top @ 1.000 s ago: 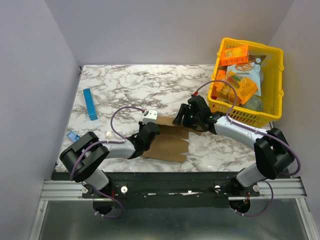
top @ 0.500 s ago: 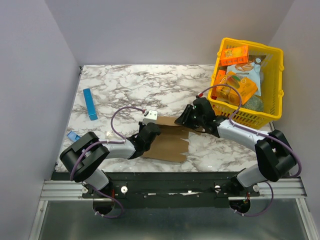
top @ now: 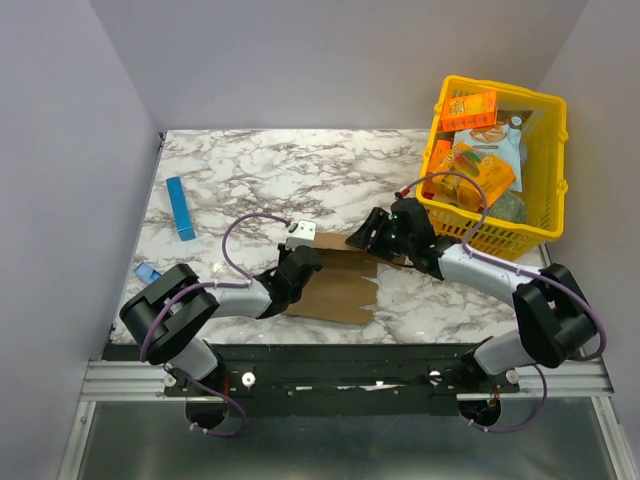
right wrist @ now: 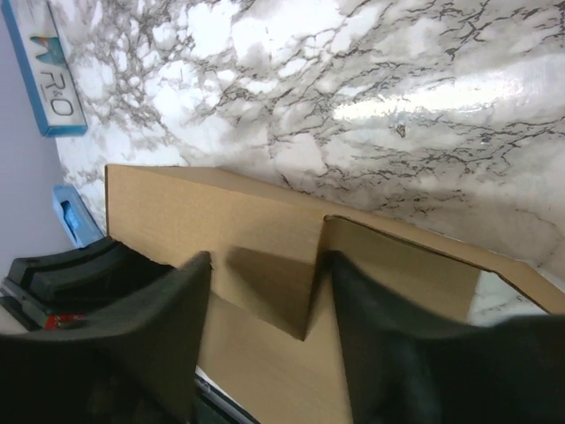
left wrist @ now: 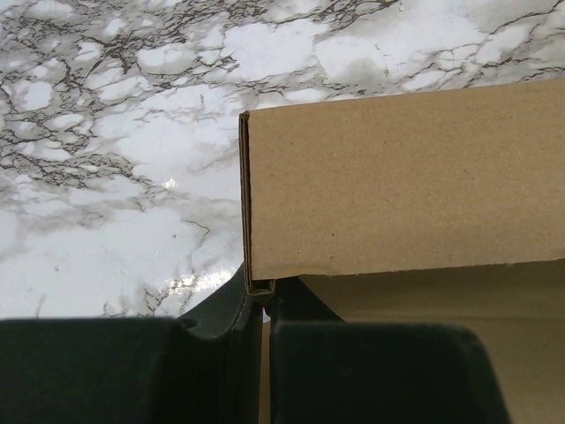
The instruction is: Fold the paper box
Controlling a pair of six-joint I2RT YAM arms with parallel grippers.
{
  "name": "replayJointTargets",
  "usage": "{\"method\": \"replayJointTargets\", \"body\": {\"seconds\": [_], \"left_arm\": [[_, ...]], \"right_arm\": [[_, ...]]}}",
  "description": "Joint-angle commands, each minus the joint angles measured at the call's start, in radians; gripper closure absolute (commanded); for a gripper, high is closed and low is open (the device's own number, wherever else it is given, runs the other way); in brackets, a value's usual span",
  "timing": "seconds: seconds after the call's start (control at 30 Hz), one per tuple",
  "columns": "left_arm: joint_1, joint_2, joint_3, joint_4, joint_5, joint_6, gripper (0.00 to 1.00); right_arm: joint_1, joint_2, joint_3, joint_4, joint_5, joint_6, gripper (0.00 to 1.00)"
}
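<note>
Paper box (top: 335, 285) is plain brown cardboard, matt w/ a fine fibrous grain & raw cut edges, no print or coating. Table (top: 300, 170) has a white-&-grey marble-look top, smooth & glossy, w/ bright glare spots in the right wrist view; basket (top: 556, 190) is bright yellow moulded plastic w/ a slight sheen. Left gripper (left wrist: 265, 305) & right gripper (right wrist: 269, 309) are matt black, plastic-looking; arm links (top: 240, 297) are smooth light grey, cables (top: 235, 240) purple & rubbery-looking, rail (top: 120, 380) bare silvery metal.
</note>
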Motion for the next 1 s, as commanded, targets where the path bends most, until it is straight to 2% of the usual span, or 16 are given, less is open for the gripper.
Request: {"method": "replayJointTargets", "body": {"seconds": [0.0, 0.03, 0.17, 0.27, 0.37, 0.63, 0.97], "left_arm": [[-0.017, 0.016, 0.011, -0.046, -0.019, 0.023, 1.00], [-0.019, 0.018, 0.014, -0.052, -0.020, 0.021, 1.00], [-0.017, 0.016, 0.022, -0.064, -0.014, 0.020, 1.00], [-0.017, 0.026, 0.037, -0.081, 0.006, 0.021, 1.00], [-0.017, 0.039, 0.052, -0.092, 0.015, 0.023, 1.00], [-0.017, 0.039, 0.052, -0.093, 0.029, 0.020, 1.00], [-0.015, 0.044, 0.045, -0.084, 0.040, 0.006, 1.00]], "right_arm": [[0.002, -0.122, -0.090, -0.011, 0.035, -0.019, 0.21], [0.002, -0.154, -0.114, -0.011, 0.060, -0.019, 0.15], [0.004, -0.287, -0.255, 0.006, 0.095, -0.008, 0.15], [0.006, -0.390, -0.374, 0.069, 0.095, -0.005, 0.19], [0.004, -0.417, -0.418, 0.075, 0.106, -0.016, 0.27], [0.004, -0.282, -0.365, 0.110, 0.159, -0.051, 0.36], [0.004, -0.125, -0.349, 0.173, 0.178, 0.004, 0.35]]}}
